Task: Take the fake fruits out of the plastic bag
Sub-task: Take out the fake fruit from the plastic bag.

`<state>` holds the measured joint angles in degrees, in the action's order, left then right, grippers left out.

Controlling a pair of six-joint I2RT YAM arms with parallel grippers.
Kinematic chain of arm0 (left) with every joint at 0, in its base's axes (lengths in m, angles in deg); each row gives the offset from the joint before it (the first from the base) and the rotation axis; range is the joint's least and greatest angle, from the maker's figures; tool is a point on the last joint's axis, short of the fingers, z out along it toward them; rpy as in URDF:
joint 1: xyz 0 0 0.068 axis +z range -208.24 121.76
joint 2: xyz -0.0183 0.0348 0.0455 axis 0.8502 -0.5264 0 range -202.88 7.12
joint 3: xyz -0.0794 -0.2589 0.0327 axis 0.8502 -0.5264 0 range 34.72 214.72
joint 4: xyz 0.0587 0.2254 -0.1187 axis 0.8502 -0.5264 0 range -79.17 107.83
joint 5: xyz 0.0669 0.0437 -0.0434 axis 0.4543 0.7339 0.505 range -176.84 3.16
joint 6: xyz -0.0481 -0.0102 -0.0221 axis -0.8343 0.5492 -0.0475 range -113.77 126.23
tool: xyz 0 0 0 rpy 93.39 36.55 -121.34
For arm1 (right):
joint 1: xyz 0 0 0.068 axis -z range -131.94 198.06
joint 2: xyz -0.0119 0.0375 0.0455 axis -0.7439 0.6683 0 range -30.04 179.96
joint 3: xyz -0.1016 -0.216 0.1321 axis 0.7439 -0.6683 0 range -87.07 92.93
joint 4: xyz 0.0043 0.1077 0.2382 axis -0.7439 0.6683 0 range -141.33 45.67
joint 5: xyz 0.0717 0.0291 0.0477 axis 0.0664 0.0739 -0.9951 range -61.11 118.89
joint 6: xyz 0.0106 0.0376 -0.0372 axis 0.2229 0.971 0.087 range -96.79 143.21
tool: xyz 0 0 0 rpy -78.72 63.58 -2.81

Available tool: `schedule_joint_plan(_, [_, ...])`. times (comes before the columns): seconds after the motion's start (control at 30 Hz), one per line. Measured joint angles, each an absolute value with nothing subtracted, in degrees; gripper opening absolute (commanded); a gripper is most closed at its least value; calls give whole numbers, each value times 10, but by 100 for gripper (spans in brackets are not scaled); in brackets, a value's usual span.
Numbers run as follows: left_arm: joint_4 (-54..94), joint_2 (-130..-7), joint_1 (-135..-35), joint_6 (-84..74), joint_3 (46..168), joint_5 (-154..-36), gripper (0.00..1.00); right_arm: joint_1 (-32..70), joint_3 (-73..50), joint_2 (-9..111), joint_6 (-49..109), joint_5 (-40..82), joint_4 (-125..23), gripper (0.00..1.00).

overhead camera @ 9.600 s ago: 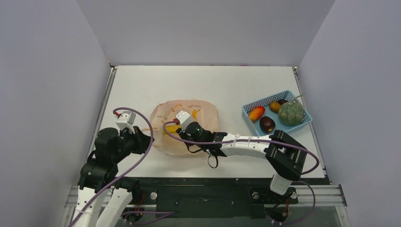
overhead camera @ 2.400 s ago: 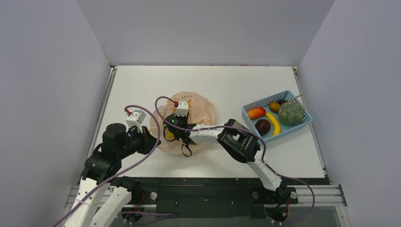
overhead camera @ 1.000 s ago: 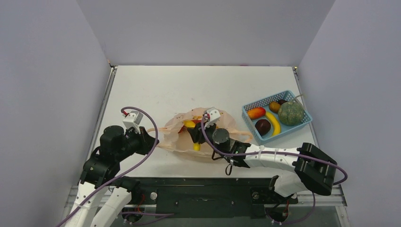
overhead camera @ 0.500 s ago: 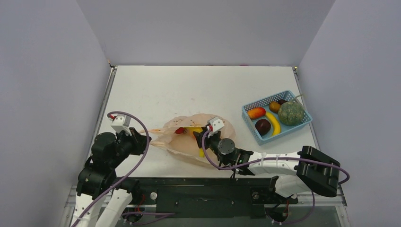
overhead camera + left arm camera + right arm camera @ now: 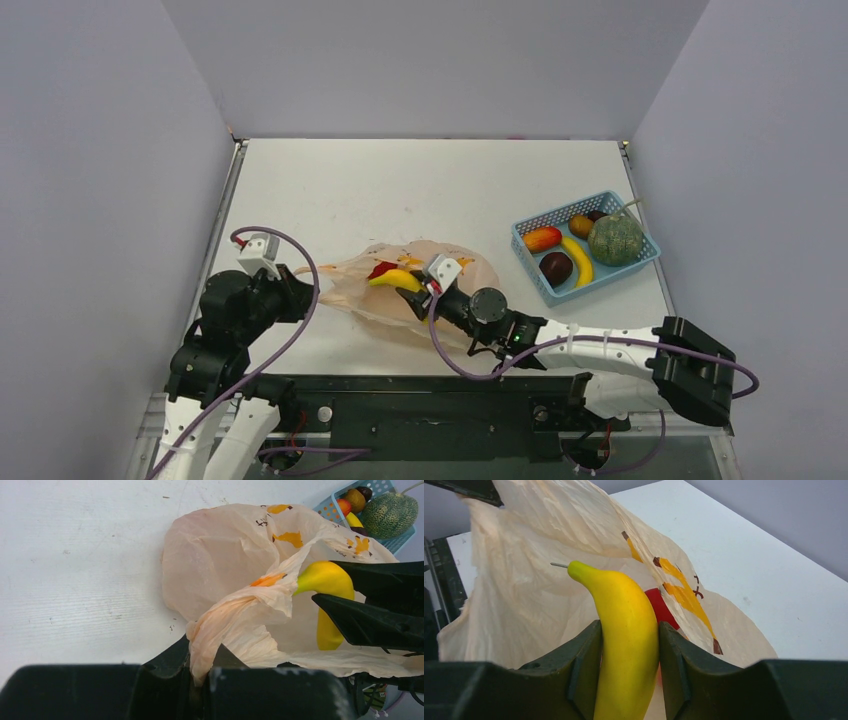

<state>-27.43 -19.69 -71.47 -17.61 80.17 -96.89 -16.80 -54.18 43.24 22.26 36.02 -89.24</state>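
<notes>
The peach plastic bag (image 5: 445, 272) lies near the table's front, with its mouth held up. My left gripper (image 5: 306, 293) is shut on the bag's bunched edge (image 5: 215, 630), which runs down between its jaws. My right gripper (image 5: 628, 650) reaches into the bag and is shut on a yellow banana (image 5: 624, 610), whose stem points up. That banana (image 5: 392, 279) sticks out leftward in the top view. A red fruit (image 5: 659, 607) lies behind it inside the bag. From the left wrist, the banana (image 5: 326, 580) shows between the right gripper's black fingers (image 5: 370, 625).
A light blue basket (image 5: 527, 262) at the right holds a green melon (image 5: 614, 240), a red-yellow mango (image 5: 542, 239), another banana (image 5: 578, 261), a dark maroon fruit (image 5: 556, 267) and a brownish one (image 5: 581, 225). Grey walls enclose the table.
The right gripper has lifted the banana up in the bag's mouth. The left gripper has kept holding the bag's edge in place.
</notes>
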Motion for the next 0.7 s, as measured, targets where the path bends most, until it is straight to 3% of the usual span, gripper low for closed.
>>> schedule_joint_plan(0.2, [-274, -205, -713, -176, 802, -974, 0, -168, -582, 376, 249, 334, -925, 0])
schedule_joint_plan(0.43, [-274, -233, -712, -173, 802, -987, 0, -174, -548, 420, 339, 348, -1010, 0])
schedule_joint_plan(0.7, [-274, -234, -713, -172, 802, -993, 0, -177, -386, 437, 375, 459, -945, 0])
